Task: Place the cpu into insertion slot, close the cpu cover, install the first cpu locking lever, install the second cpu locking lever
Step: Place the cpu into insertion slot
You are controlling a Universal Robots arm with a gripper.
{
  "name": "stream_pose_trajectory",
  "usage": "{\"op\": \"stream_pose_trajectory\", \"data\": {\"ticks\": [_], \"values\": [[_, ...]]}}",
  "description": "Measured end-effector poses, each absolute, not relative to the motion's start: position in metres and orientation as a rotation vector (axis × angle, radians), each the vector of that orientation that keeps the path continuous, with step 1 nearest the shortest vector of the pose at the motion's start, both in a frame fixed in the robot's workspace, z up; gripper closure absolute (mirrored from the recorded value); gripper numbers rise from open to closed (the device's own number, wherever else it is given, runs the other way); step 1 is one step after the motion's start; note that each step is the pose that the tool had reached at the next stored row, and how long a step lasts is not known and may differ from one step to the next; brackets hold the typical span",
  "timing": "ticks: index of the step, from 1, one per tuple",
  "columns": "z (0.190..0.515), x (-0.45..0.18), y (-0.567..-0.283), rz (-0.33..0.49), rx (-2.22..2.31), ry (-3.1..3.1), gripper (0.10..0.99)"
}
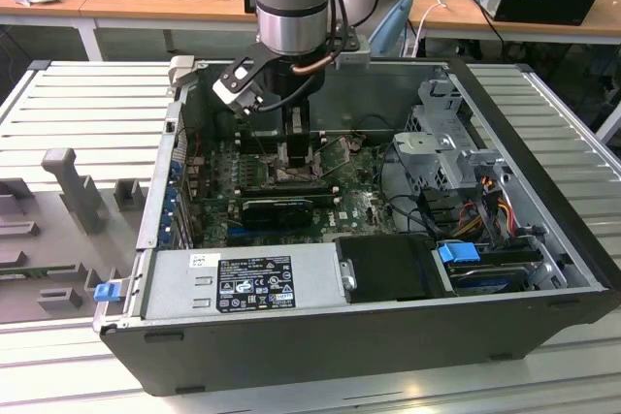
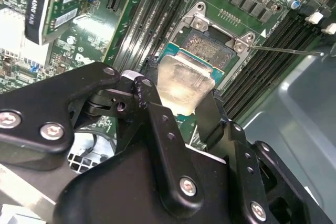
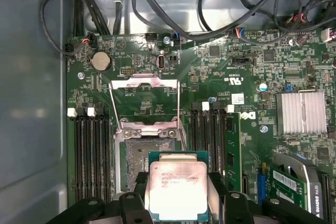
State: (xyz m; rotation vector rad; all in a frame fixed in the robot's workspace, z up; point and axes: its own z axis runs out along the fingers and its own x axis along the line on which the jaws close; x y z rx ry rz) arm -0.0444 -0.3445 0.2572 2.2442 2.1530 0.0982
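The claw (image 3: 178, 190) pinches the cpu (image 3: 177, 179) by two opposite edges, overlapping the insertion slot's (image 3: 137, 163) edge. The cpu cover (image 3: 147, 81) lies flipped open beyond, pin field bare.

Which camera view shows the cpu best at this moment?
The first wrist view: the cpu lies flat towards the camera, its metal top plain between the fingers of the gripper. The second wrist view shows it slanted, with one edge behind a finger. In the exterior view the gripper hides it.

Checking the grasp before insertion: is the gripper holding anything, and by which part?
The cpu, pinched between the jaws by two opposite side edges, metal top left uncovered.
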Motion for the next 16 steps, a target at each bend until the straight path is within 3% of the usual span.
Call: {"op": "stream_pose_trajectory", "data": {"ticks": [16], "values": [[0.224, -0.044, -0.325, 0.099, 2.220, 2.179, 0.561]]}}
